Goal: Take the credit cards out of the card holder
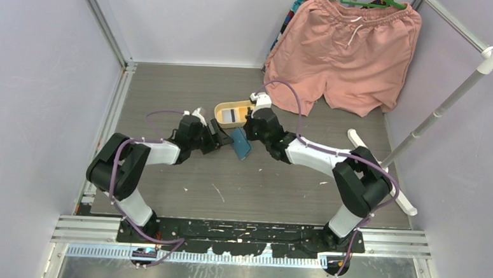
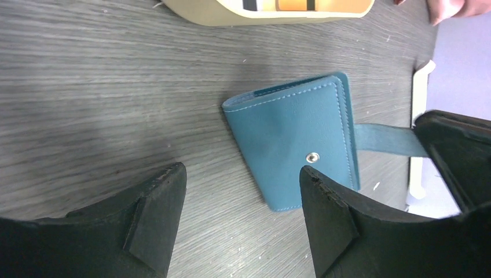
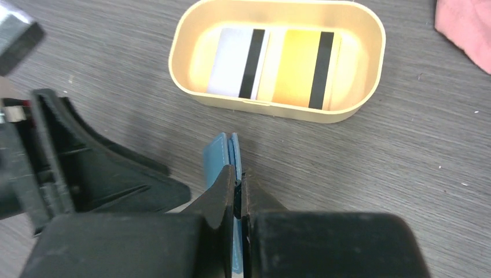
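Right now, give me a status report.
Left gripper open, short of card holder. Right gripper shut on its strap. Two credit cards in yellow tray. Nothing seen blocking.

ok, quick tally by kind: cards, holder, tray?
tray: 1
credit cards: 2, one whitish, one yellow, both in the tray
card holder: 1, folded
total: 4

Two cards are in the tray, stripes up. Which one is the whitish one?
The whitish card lies at the left end of the yellow tray in the right wrist view; the other card is yellow.
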{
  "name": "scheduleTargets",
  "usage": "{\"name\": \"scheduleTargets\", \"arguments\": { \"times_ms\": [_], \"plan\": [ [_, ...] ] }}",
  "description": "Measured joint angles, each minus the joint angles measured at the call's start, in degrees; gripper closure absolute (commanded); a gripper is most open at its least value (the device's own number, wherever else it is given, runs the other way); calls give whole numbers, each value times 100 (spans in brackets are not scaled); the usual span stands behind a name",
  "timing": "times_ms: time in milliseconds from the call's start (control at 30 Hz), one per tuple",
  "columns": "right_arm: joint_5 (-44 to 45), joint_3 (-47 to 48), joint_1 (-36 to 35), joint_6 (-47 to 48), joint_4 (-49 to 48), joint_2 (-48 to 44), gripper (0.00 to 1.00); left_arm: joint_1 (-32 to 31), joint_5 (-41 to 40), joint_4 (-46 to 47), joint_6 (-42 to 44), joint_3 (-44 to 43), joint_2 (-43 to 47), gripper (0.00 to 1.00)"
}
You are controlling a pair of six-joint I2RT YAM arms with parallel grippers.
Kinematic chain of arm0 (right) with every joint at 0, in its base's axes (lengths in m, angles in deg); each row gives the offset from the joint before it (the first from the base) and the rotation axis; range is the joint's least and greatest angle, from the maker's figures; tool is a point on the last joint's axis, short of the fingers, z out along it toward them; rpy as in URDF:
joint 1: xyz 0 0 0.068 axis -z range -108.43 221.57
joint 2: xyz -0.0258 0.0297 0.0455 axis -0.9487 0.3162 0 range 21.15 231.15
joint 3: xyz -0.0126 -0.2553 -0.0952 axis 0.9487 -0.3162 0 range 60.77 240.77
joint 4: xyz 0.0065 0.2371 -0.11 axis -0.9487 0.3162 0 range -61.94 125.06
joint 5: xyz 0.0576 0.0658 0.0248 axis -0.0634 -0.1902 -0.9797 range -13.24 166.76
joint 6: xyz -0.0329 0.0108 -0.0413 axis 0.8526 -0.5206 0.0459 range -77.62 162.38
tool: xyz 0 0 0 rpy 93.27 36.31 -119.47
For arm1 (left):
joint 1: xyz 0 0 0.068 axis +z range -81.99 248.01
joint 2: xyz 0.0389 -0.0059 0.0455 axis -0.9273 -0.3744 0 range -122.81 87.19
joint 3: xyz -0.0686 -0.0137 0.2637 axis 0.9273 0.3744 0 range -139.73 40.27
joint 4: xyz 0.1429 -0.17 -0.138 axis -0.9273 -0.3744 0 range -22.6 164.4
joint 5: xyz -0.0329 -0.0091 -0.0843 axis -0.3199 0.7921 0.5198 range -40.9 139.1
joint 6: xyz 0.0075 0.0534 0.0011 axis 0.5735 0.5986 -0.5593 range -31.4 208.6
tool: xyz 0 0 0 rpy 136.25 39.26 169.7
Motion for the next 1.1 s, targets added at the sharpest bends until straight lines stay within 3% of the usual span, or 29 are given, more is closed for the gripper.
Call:
{"name": "scheduleTargets", "arguments": {
  "times_ms": [600, 933, 1100],
  "plan": [
    [-87, -730, 39, -334, 162, -485, 99, 0, 715, 2385, -1071, 227, -1036, 33],
    [149, -863, 76, -348, 428, -1023, 99, 0, 951, 2988, -1419, 616, -999, 17],
    [177, -863, 76, -350, 463, -1154, 99, 0, 1318, 3963, -1816, 695, -1462, 17]
  ]
}}
